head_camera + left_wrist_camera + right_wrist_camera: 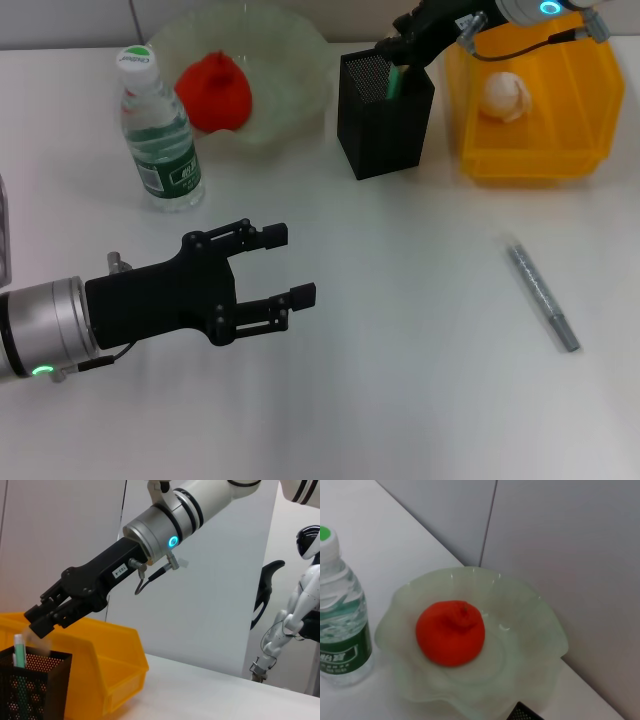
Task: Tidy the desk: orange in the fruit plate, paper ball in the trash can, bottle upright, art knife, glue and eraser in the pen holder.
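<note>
The orange (215,92) (451,632) lies in the pale-green fruit plate (290,70) (530,630). Beside the plate the bottle (160,135) (340,625) stands upright. The paper ball (505,95) rests inside the yellow trash can (535,160) (110,680). A green glue stick (395,82) (19,647) stands in the black mesh pen holder (385,130) (30,690), and my right gripper (398,50) (39,622) hovers just above it. The grey art knife (541,293) lies on the table to the right. My left gripper (290,265) is open and empty over the near left table. The eraser is dropping from my right gripper into the pen holder.
A clear object (3,230) pokes in at the table's left edge. A wall runs close behind the plate and trash can. In the left wrist view a white humanoid figure (300,605) stands beyond the table's far side.
</note>
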